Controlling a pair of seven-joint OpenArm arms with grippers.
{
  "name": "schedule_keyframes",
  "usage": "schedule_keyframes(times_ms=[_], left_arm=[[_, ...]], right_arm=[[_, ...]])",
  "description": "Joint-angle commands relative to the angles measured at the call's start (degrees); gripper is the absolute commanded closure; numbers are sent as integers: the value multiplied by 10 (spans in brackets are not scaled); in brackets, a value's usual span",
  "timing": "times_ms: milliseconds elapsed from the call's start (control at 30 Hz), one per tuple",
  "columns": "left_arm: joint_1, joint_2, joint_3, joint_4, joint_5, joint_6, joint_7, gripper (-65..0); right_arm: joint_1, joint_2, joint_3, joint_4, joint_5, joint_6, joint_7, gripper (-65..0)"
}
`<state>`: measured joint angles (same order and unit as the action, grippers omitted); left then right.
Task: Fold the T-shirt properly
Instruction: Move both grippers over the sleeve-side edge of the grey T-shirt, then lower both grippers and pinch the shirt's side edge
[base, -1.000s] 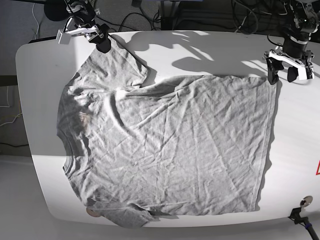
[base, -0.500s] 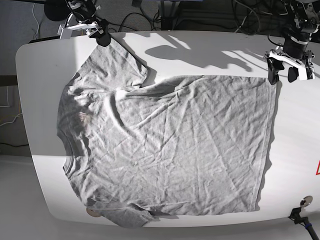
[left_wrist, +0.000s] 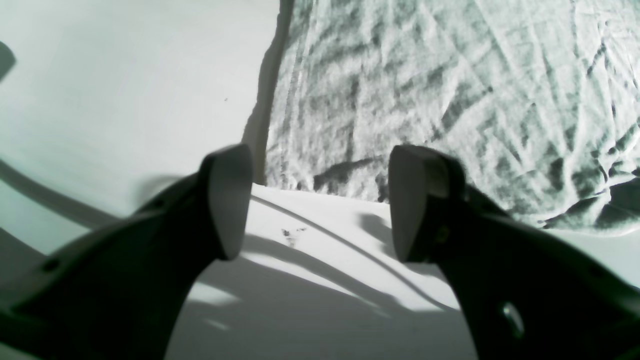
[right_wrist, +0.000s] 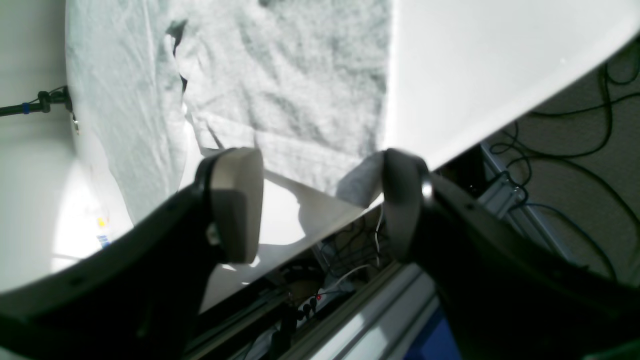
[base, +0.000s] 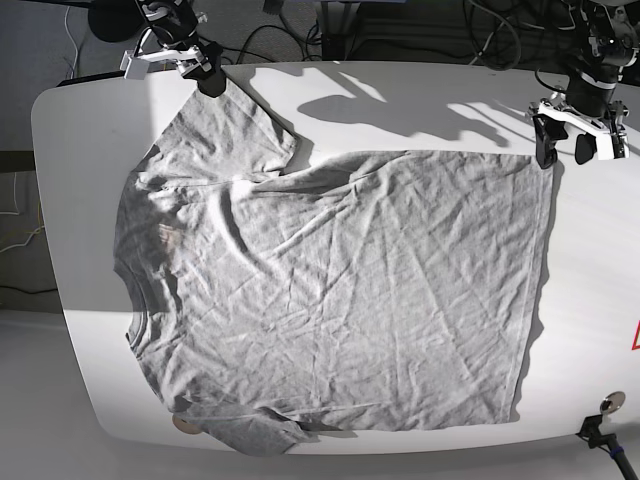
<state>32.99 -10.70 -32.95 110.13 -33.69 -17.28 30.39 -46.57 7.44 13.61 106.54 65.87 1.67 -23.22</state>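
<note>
A: Start at the claws; how does the left gripper (left_wrist: 320, 200) stand?

B: Its jaws are spread wide with nothing showing between them but bare table and the shirt's hem corner; the left gripper sits at the table's far right corner in the base view, just beside the hem corner of the T-shirt (base: 340, 290); one black fingertip comes down right at that corner, though I cannot tell whether it touches the cloth.

A: And the right gripper (right_wrist: 320, 200)?

B: Parted just as widely, and holding nothing; in the wrist view the tip of the sleeve (right_wrist: 357, 185) lies just inside the gap, close against one finger, but the pads are not pinching it; the table's edge runs under the claw, with cables (right_wrist: 575, 140) on the floor beyond.

A: Where does the shirt lie overall?

B: Spread flat and heavily wrinkled across most of the white table (base: 400, 95); collar (base: 135, 310) toward the left edge in the base view, hem along the right; the far sleeve reaches up toward the right gripper; the near sleeve (base: 250, 432) is tucked at the table's front edge.

A: Any print showing?

B: None on the side facing up; only plain grey cloth.
</note>
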Motion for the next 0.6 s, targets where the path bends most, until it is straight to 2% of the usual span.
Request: schedule_keyframes(times_ms=[0,133,400,467,567], left_arm=[[2,-7,-5,6,-5,-3,-14,-404],[2,-18,-4,6,-5,-3,-14,-404],[2,-19,-5,5,-5,-3,-14,-404],[2,-19,-5,5,-5,-3,-14,-404],[2,-19,-5,-8,-6,-3,-14,-404]], right_arm=[[3,3,2,6,-2,3,-19,-367],[12,-8,2,5,-2,3,-29,-367],[33,-8,2,5,-2,3,-42,-363],[37,-8,2,5,-2,4,-42,-319],[39,-8,2,5,-2,4,-42,-176]])
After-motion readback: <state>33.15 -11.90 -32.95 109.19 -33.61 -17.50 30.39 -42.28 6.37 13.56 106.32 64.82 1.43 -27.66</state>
